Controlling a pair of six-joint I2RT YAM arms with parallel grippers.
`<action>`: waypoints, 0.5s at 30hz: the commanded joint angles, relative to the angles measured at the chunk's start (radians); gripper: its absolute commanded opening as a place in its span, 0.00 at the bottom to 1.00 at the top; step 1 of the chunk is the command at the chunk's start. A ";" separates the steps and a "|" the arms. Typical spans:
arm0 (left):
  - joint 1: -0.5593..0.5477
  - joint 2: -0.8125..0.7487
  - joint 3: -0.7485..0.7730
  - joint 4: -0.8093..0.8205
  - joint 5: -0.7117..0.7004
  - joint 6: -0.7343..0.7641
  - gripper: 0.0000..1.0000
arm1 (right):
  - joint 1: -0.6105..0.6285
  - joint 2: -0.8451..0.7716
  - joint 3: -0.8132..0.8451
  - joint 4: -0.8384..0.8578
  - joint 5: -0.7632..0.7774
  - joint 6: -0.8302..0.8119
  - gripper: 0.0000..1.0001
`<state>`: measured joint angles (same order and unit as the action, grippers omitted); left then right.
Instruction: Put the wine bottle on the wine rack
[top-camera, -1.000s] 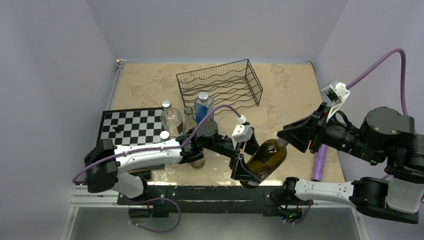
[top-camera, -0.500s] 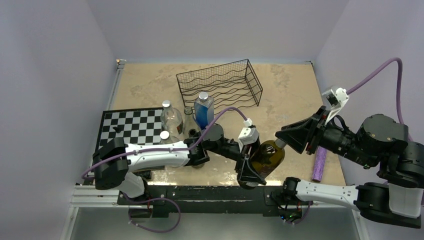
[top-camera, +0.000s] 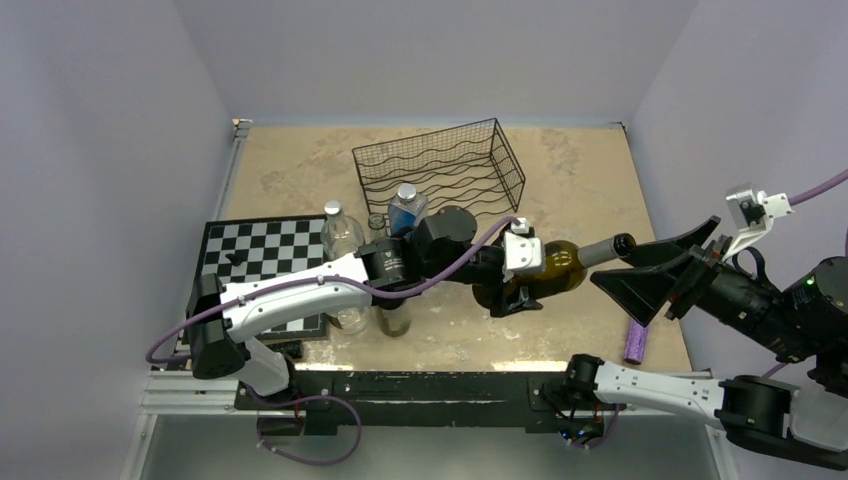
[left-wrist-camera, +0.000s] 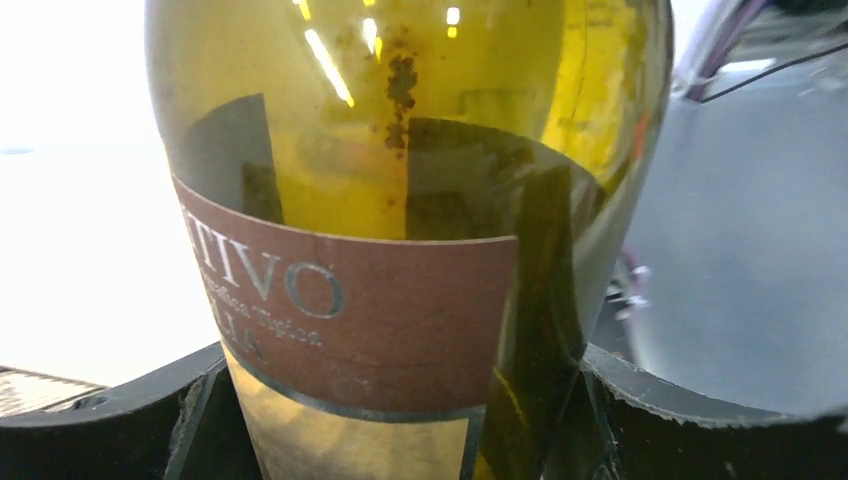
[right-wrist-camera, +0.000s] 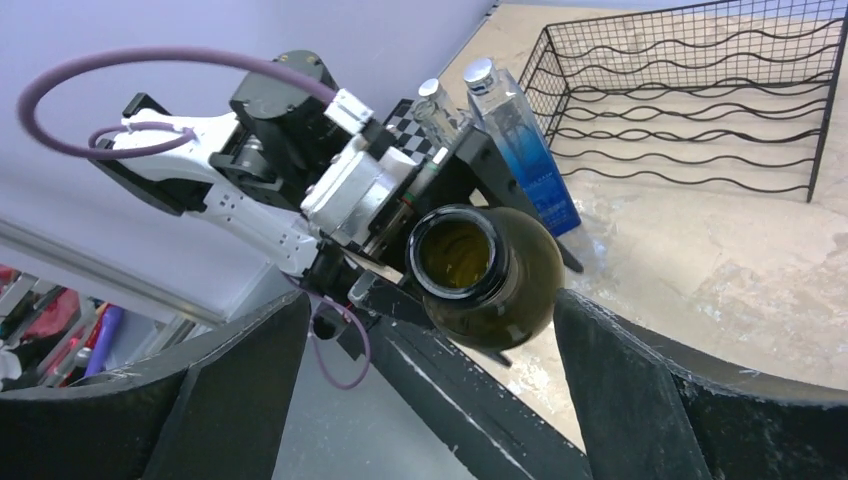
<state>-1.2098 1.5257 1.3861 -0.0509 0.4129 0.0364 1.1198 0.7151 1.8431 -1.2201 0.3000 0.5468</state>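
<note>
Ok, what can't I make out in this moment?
Left wrist view: the wine bottle fills the frame and hides what is behind it; its label's first letters curve out of sight.
Top view: the left arm covers the lower parts of the clear bottles; the right tool covers the purple rod's far end.

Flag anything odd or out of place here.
The wine bottle, held sideways in the left gripper, has no cork: its open mouth faces the right gripper. Dark specks mark the glass. No spill is visible.

One wine bottle (top-camera: 565, 266), one wire rack (top-camera: 440, 165), one chessboard (top-camera: 262, 252), one purple stick (top-camera: 634, 345), one blue bottle (top-camera: 405, 212), at least two clear bottles (top-camera: 343, 235).
</note>
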 joint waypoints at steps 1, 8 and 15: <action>0.000 -0.040 0.141 -0.129 -0.179 0.351 0.00 | 0.006 -0.002 0.042 -0.029 0.052 0.022 0.97; 0.000 -0.099 0.061 -0.050 -0.350 0.669 0.00 | 0.006 -0.001 0.048 -0.021 0.058 0.029 0.97; 0.001 -0.159 -0.030 0.028 -0.306 0.936 0.00 | 0.006 0.019 0.062 -0.105 0.115 0.032 0.97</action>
<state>-1.2072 1.4635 1.3705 -0.2058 0.0975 0.7547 1.1191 0.7181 1.8751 -1.2610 0.3542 0.5617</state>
